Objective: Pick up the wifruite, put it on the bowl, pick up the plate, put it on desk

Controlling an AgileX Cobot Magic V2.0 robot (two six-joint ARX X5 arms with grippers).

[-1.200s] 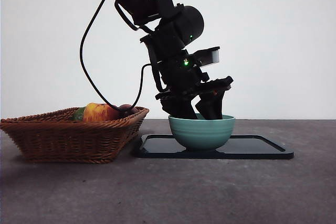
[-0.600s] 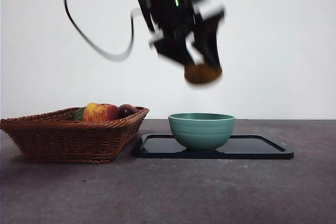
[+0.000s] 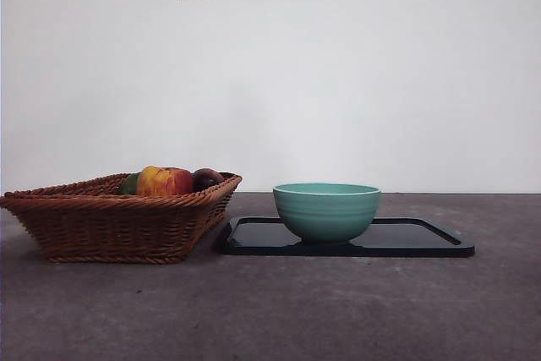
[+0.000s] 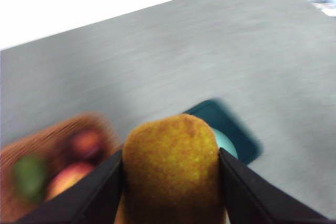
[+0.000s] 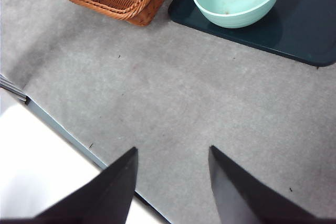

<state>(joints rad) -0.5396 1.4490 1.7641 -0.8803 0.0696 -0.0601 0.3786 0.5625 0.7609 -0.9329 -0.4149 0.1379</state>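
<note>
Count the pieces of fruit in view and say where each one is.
4. An apple, a dark purple fruit and a green fruit lie in the wicker basket; the wifruite is clamped in the left gripper. More may be hidden in the basket.

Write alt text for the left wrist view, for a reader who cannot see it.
The left gripper, its two black jaws shut on the wifruite, an orange-brown oval fruit, fills the foreground high above the grey desk. Far below, blurred, lie the teal bowl on a dark tray and a wicker basket of fruit.
</note>
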